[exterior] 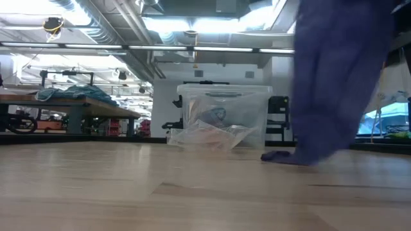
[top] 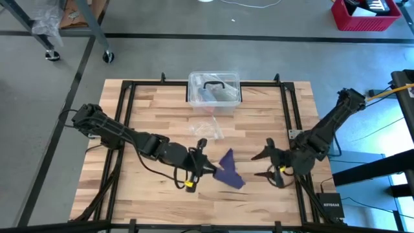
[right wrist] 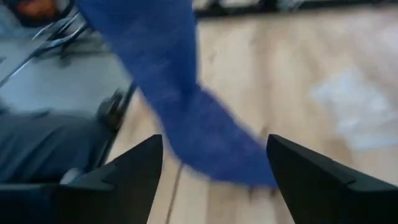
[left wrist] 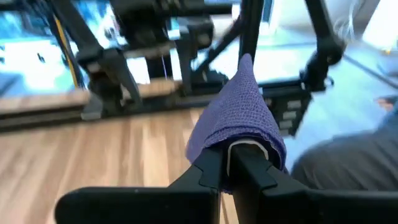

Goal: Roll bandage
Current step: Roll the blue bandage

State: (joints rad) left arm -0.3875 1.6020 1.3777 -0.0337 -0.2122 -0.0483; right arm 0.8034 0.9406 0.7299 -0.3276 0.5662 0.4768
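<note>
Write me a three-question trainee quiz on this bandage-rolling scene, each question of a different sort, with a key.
1. True or false: the left pincer is shut on the bandage.
2. Multiple choice: the right pincer is A) shut on the wrapper, B) open beside the bandage, holding nothing, C) inside the plastic box.
3. Fill in: the crinkled clear wrapper lies between the bandage and the plastic ___ at the table's far edge.

Key: 1 true; 2 B; 3 box.
</note>
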